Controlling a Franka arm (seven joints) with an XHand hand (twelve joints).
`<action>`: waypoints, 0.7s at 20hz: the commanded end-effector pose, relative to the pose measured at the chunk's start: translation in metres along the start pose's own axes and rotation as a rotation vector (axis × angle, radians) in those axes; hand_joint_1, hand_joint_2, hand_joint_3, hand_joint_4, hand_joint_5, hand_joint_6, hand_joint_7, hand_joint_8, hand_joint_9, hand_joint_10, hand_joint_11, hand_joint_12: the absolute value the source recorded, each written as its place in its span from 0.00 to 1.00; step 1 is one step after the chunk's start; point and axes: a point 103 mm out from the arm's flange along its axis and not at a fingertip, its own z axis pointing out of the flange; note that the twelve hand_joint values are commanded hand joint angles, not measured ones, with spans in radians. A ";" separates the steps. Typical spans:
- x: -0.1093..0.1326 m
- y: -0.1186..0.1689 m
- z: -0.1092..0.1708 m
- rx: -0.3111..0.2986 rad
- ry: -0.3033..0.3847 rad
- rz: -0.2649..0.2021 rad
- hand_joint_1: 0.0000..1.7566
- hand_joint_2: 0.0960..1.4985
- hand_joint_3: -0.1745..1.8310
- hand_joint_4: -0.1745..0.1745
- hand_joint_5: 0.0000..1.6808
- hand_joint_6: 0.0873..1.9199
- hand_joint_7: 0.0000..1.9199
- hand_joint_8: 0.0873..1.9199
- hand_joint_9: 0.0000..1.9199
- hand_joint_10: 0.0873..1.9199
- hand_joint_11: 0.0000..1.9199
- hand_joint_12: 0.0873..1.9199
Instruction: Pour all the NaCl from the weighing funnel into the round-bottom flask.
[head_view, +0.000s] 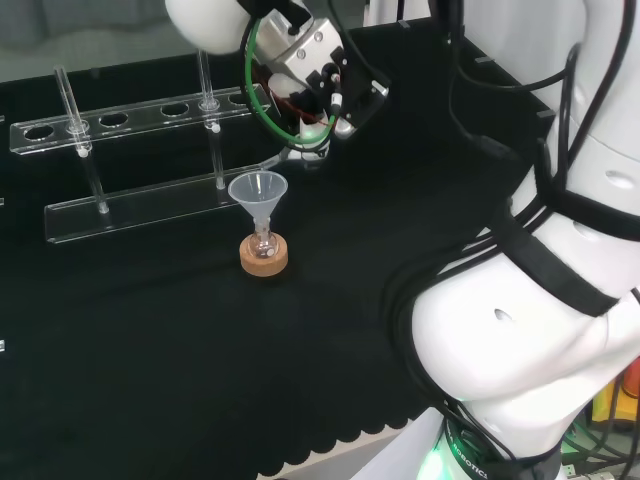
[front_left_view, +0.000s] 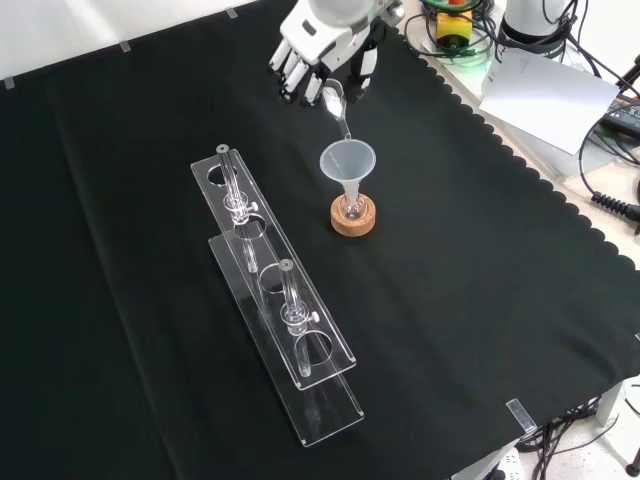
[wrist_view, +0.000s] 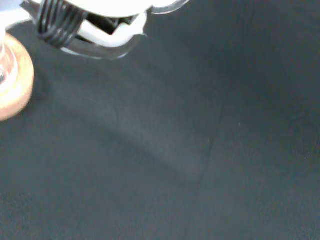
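Observation:
A small round-bottom flask sits on a cork ring in the middle of the cloth, with a clear plastic funnel in its neck. The flask, ring and funnel appear in the head view too. The hand hovers just beyond the funnel, shut on a clear weighing funnel that tilts down with its spout above the funnel's mouth. In the head view the hand is above and right of the funnel. The wrist view catches the cork ring at its edge.
A clear acrylic test-tube rack with two upright tubes stands left of the flask in the front view, behind it in the head view. The cloth's scalloped edge runs down the right of the front view, with cables and papers past it.

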 end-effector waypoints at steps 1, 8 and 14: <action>0.003 0.007 0.017 0.063 -0.106 0.019 0.63 0.38 0.46 1.00 0.72 0.40 0.30 0.30 0.46 0.20 0.32 0.60; 0.000 0.008 0.017 0.062 -0.093 0.011 0.63 0.38 0.46 1.00 0.72 0.40 0.30 0.30 0.46 0.20 0.32 0.60; 0.001 0.010 0.018 0.069 -0.053 0.009 0.63 0.38 0.47 1.00 0.72 0.40 0.30 0.30 0.46 0.20 0.32 0.60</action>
